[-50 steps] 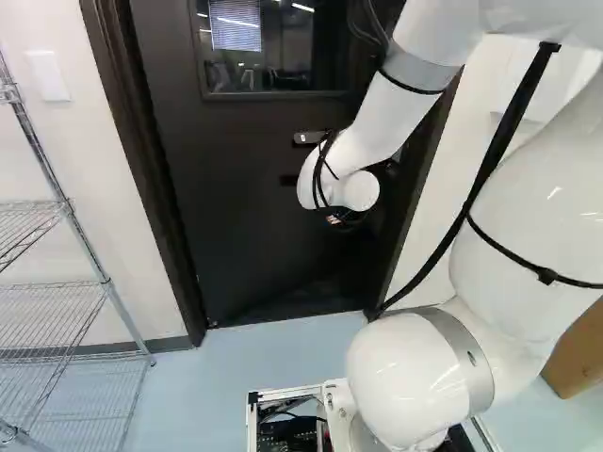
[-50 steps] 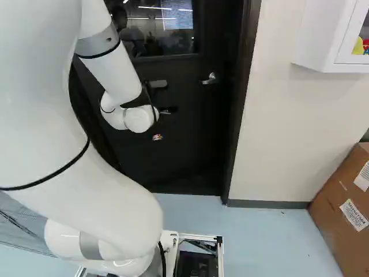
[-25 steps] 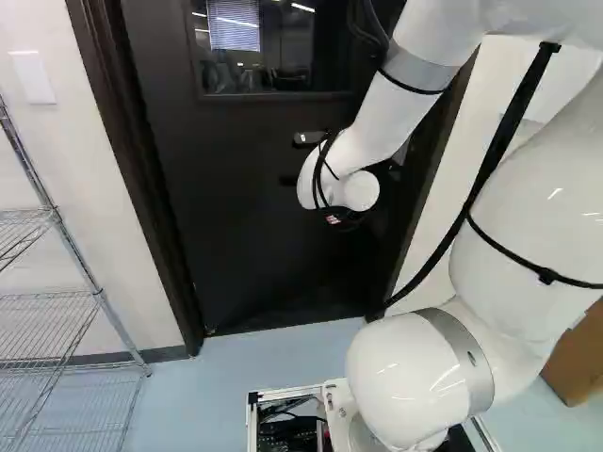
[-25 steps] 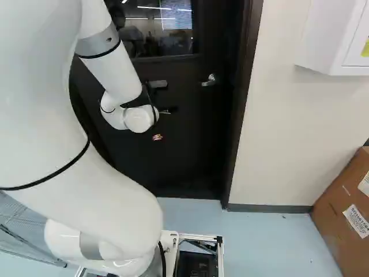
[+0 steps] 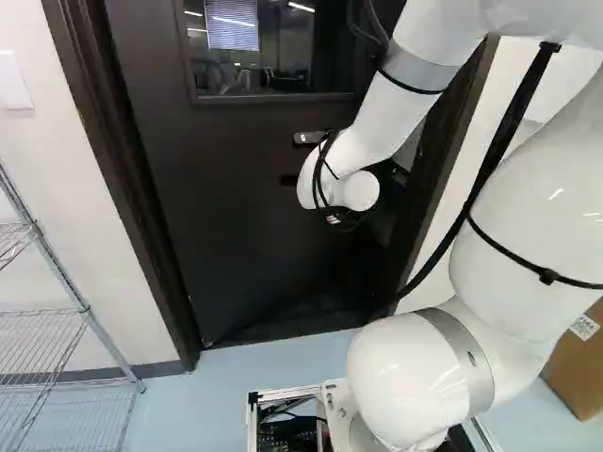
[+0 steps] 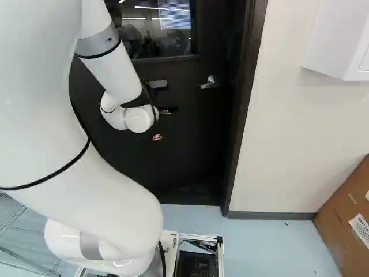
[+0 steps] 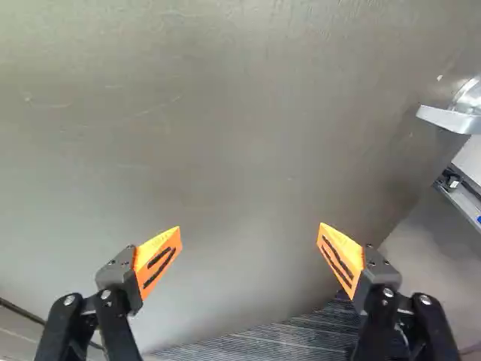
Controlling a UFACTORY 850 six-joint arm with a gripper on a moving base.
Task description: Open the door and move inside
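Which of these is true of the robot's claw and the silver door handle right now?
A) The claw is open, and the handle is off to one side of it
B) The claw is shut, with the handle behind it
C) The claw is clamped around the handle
A: in the wrist view the gripper has its orange pads wide apart, and the silver door handle lies outside them, off to one side.

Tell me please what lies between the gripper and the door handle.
The wrist view shows only the bare door between the open gripper and the handle.
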